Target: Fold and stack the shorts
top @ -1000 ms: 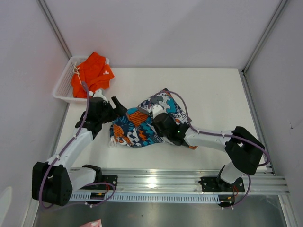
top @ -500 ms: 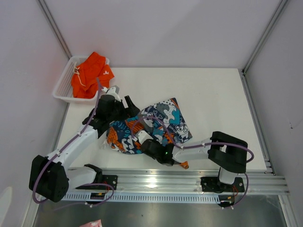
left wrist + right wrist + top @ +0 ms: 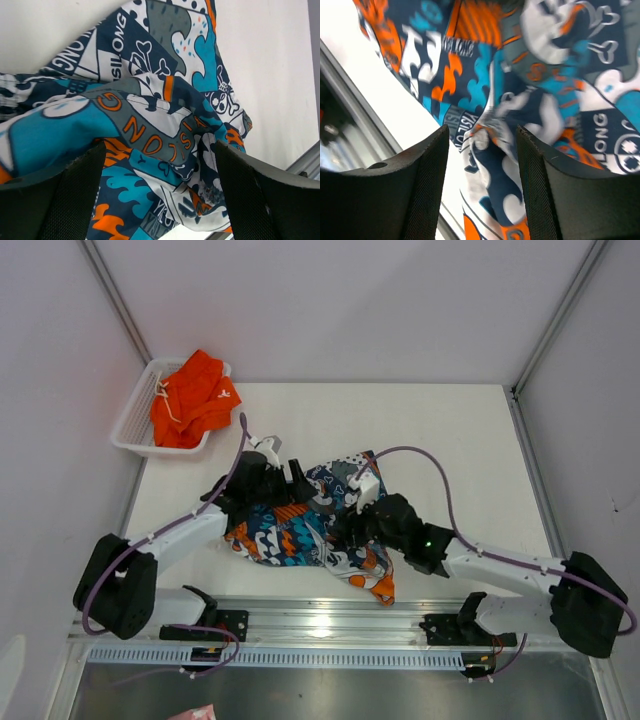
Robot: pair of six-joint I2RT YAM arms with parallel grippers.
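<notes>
Top external view: on the desk (image 3: 450,440) the task looks barely begun. The printed shorts (image 3: 290,540) lie crumpled near the middle of the near edge, a little toward the left, with loose ridges and one corner trailing toward the rail. No clean fold shows, so I judge the first fold unfinished. The basket (image 3: 130,430) sits at the far left corner, and the orange shorts (image 3: 190,400) lie heaped inside it, not yet brought out. That leaves both folds and the stacking to do.

Both arms reach inward from the near edge and meet over the printed shorts. The left arm runs low and slantwise from the near left corner. Its left gripper (image 3: 283,468) hangs at the far left part of the cloth. The left wrist view shows its jaws spread wide, with cloth bunched below and between them and nothing pinched.

The right arm stretches low along the near edge, with the right gripper (image 3: 355,520) over the cloth's right half. In the right wrist view its jaws stand apart astride a raised ridge of cloth. Whether they touch the ridge I cannot tell.
</notes>
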